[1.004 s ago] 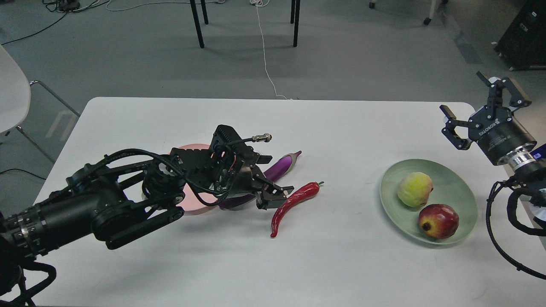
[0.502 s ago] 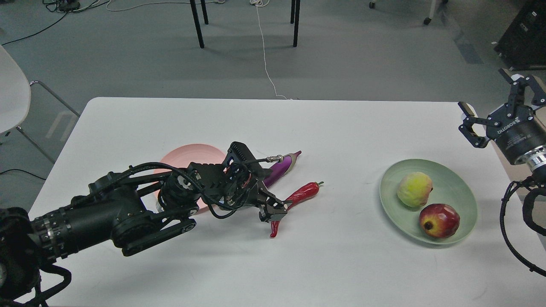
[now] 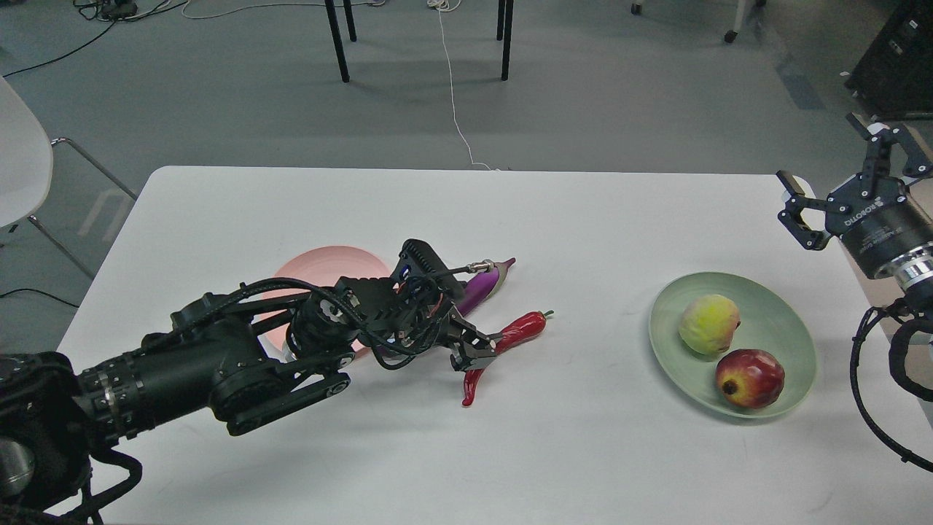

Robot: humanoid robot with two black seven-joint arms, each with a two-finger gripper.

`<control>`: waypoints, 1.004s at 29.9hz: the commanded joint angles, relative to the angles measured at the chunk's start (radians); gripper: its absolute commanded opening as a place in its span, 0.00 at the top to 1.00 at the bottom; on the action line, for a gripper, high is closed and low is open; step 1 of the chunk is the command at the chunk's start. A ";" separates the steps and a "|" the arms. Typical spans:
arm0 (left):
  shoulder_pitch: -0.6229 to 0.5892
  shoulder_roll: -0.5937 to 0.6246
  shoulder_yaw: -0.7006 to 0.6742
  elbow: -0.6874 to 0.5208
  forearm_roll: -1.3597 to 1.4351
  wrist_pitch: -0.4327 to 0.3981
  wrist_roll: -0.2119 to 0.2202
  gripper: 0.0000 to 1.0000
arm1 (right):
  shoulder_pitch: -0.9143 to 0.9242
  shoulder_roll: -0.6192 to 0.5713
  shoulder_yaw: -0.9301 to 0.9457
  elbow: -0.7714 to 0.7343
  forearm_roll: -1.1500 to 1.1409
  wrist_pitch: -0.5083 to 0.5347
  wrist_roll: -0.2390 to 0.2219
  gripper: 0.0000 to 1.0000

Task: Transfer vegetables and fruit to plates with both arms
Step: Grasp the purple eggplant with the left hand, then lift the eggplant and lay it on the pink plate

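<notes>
The red chili pepper (image 3: 519, 328) lies on the white table, its middle covered by my left gripper (image 3: 477, 351), whose fingers sit on either side of it; I cannot tell if they grip it. The purple eggplant (image 3: 482, 286) lies just behind, partly hidden by my left wrist, beside the pink plate (image 3: 321, 265). The green plate (image 3: 791, 321) at the right holds the yellow-green fruit (image 3: 708, 324) and the dark red fruit (image 3: 749, 378). My right gripper (image 3: 819, 149) is open and empty, raised beyond the table's far right corner.
The white table (image 3: 583, 452) ends close behind my right gripper. A white chair (image 3: 22, 153) stands off the table's left. Black table legs (image 3: 335, 40) and a white cable (image 3: 452, 95) are on the floor behind.
My left gripper has come down onto the chili's middle. My right gripper has drawn back to the right and up, away from the green plate.
</notes>
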 commanded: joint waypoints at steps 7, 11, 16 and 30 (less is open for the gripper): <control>-0.016 0.012 0.000 0.029 0.000 0.003 -0.015 0.24 | 0.004 0.008 -0.003 -0.002 -0.003 0.000 0.000 0.02; -0.008 0.012 0.000 0.030 0.000 0.003 -0.015 0.45 | 0.008 0.008 -0.003 -0.002 -0.003 0.000 0.000 0.02; -0.008 0.005 0.006 0.062 0.000 0.005 -0.015 0.65 | 0.011 0.003 -0.001 -0.002 -0.003 0.000 0.000 0.02; -0.016 0.000 0.003 0.064 0.000 0.003 -0.010 0.88 | 0.011 0.003 -0.001 -0.002 -0.003 0.000 0.000 0.02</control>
